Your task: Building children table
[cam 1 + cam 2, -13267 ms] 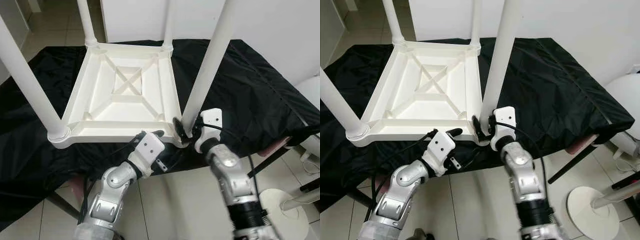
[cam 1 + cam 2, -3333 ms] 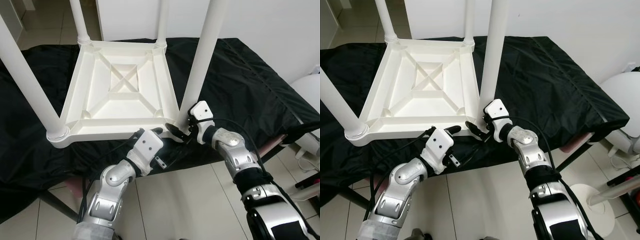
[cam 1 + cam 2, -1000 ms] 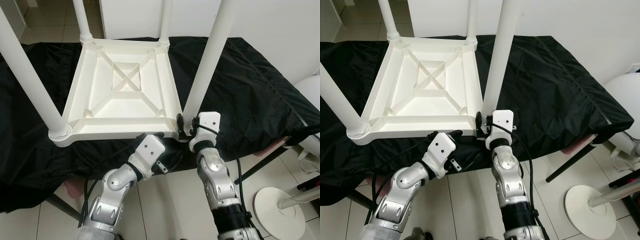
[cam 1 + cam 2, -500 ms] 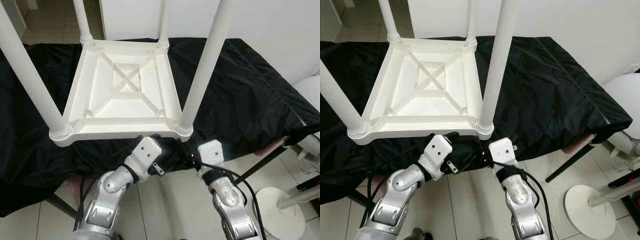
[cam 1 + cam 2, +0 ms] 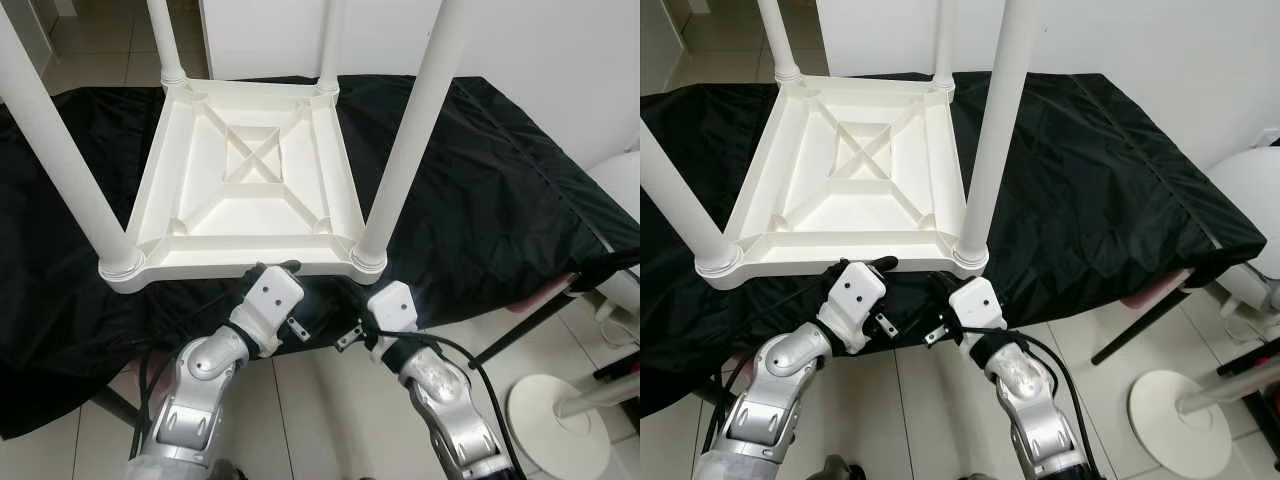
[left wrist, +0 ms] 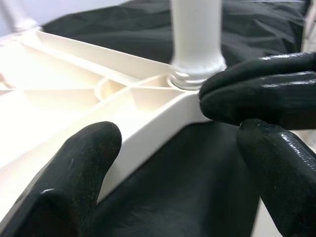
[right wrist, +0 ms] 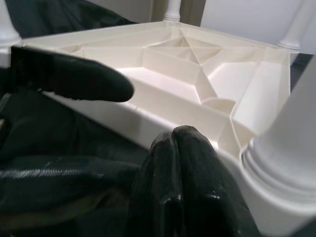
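— Since your right gripper (image 7: 180, 148) has let go of the near right leg (image 5: 400, 150) and dropped to the near rim, what do you make of it?

— You had that claw at the foot of the leg a second ago. Now it sits low against the near rim of the upturned table (image 5: 250, 200), left of that leg's socket. Its two black fingers are held apart, one above the white edge and the other in front of it.

— And your left gripper (image 6: 182, 168)?

— It has slid a little left along the same rim, and it is spread wide. One finger lies over the white edge, the other hangs above the black cloth (image 5: 480, 180), and it grips nothing. The two claws are just beside each other, between the two near legs.

— Where does that leave the table for you?

— It rests upside down on the cloth, toward the left of the covered surface, with all four legs standing up from their corner sockets. The near right leg stands on its own with no claw on it, but I judge that you don't yet count it as seated.

— So the leg work is over?

— Probably not. With both claws at the near rim, your next step looks like taking hold of the near right leg again to turn it. Close the left claw on the rim before you turn the leg; the right one is already open.
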You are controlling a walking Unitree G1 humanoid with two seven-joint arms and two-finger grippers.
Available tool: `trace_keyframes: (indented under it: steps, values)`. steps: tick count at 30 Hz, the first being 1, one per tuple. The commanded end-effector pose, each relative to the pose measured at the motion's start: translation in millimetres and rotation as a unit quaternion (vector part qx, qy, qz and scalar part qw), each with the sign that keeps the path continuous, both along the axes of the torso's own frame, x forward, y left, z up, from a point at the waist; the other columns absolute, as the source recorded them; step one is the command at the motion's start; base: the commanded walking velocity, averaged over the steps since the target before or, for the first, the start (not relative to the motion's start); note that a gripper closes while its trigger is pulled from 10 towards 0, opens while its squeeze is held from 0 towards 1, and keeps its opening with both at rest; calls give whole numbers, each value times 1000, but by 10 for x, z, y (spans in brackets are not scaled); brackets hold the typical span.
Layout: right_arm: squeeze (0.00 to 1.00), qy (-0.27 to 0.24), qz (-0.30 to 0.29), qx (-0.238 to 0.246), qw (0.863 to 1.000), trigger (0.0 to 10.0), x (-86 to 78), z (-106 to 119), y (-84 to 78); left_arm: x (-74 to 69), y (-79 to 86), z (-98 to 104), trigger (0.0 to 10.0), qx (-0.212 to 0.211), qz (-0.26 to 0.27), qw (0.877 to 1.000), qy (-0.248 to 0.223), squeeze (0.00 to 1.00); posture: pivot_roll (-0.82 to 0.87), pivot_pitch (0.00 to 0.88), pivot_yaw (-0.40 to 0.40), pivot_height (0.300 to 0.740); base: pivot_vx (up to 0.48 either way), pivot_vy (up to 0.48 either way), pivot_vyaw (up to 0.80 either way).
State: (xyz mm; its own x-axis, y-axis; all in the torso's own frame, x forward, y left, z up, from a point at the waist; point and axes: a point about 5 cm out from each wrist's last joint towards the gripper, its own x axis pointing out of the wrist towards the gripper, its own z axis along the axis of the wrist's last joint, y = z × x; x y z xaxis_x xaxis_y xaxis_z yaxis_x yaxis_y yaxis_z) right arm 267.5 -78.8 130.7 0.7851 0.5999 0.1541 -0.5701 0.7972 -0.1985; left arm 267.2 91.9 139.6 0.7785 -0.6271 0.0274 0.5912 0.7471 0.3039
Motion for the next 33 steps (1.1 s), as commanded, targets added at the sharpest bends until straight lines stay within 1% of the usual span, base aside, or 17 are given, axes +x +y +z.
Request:
trace_keyframes:
  steps: [1, 5, 7, 13, 16, 18, 19, 20, 21, 23, 24, 26, 27, 29, 30, 32, 33]
  values:
    - [0, 15, 12, 2, 1000, 10000, 23, -24, 33, 8, -18, 45, 10000, -7, 18, 1000, -12, 0, -31, 95, -39, 740, 0, 0, 0]
    - [0, 8, 16, 26, 999, 10000, 160, 93, 57, 14, -10, 48, 10000, -7, 20, 1000, -12, 0, -31, 100, -33, 740, 0, 0, 0]
    - [0, 1, 21, 40, 999, 10000, 265, 196, 59, 24, -7, 53, 10000, -9, 22, 1000, -12, 0, -34, 104, -31, 740, 0, 0, 0]
    - [0, -1, 15, 39, 999, 10000, 331, 224, -9, 28, -12, 63, 10000, -10, 24, 1000, -12, 0, -29, 109, -37, 740, 0, 0, 0]
    - [0, 4, -12, 39, 999, 10000, 394, 211, -179, 24, 1, 82, 10000, -13, 33, 999, -17, 0, -28, 110, -40, 740, 0, 0, 0]
    - [0, 4, -18, 36, 999, 10000, 401, 206, -214, 23, 6, 84, 10000, -13, 36, 999, -18, 0, -28, 110, -40, 740, 0, 0, 0]
    - [0, 7, -34, 36, 999, 10000, 418, 188, -314, 30, 22, 84, 10000, -14, 43, 999, -19, 0, -32, 112, -41, 740, 0, 0, 0]
    - [0, 9, -41, 37, 998, 10000, 420, 177, -359, 33, 27, 78, 10000, -13, 44, 999, -19, 0, -36, 113, -38, 740, 0, 0, 0]
    - [0, 9, -41, 37, 998, 10000, 420, 177, -359, 33, 27, 78, 10000, -13, 44, 999, -19, 0, -36, 113, -38, 740, 0, 0, 0]
    - [0, 11, -59, 40, 997, 10000, 429, 170, -453, 35, 33, 64, 10000, -11, 43, 999, -17, 0, -41, 116, -37, 740, 0, 0, 0]
    - [0, 11, -59, 40, 997, 10000, 429, 170, -453, 35, 33, 64, 10000, -11, 43, 999, -17, 0, -41, 116, -37, 740, 0, 0, 0]
    - [0, 10, -75, 44, 996, 10000, 441, 173, -531, 33, 39, 51, 10000, -8, 42, 999, -16, 0, -45, 117, -34, 740, 0, 0, 0]
    - [0, 10, -75, 44, 996, 10000, 441, 173, -531, 33, 39, 51, 10000, -8, 42, 999, -16, 0, -45, 117, -34, 740, 0, 0, 0]
    - [0, 7, -100, 45, 994, 10000, 464, 183, -652, 33, 48, 43, 10000, -6, 41, 999, -15, 0, -48, 119, -31, 740, 0, 0, 0]
    - [0, 7, -100, 45, 994, 10000, 464, 183, -652, 33, 48, 43, 10000, -6, 41, 999, -15, 0, -48, 119, -31, 740, 0, 0, 0]
    - [0, 5, -126, 49, 991, 10000, 486, 195, -779, 28, 55, 41, 10000, -4, 40, 999, -14, 0, -49, 119, -28, 740, 0, 0, 0]
    - [0, 5, -126, 49, 991, 10000, 486, 195, -779, 28, 55, 41, 10000, -4, 40, 999, -14, 0, -49, 119, -28, 740, 0, 0, 0]
